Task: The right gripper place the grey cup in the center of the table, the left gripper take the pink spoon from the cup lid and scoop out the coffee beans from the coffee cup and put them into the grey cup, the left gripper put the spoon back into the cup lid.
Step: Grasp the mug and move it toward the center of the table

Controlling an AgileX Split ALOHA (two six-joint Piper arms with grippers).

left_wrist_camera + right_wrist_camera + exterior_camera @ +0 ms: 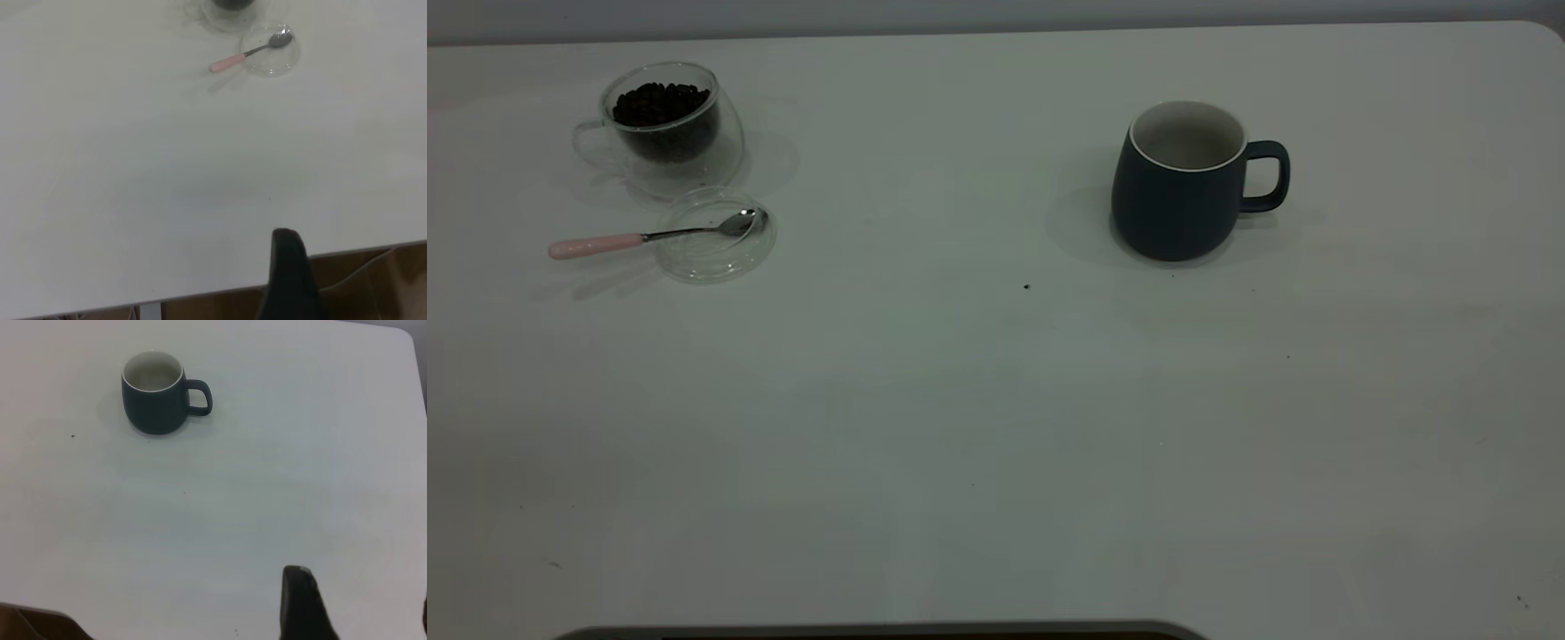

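Nearest of all, the left hand (288,280) is hanging above the near edge of the worktop (960,444), with only one dark finger showing, though it is open. The right hand (303,603) is hovering over the near right part of the worktop, also showing one finger plainly, and it is partly open. Neither hand is touching anything. Farther back on the left, the spoon (649,236) is lying with its metal bowl resting in the glass lid (716,258) and its pink handle sticking out to the left over the rim. Just behind the lid, the glass cup (667,129) is standing upright, holding coffee beans (660,102). Far right, well apart from these, the grey mug (1183,182) is standing upright, its handle pointing right.
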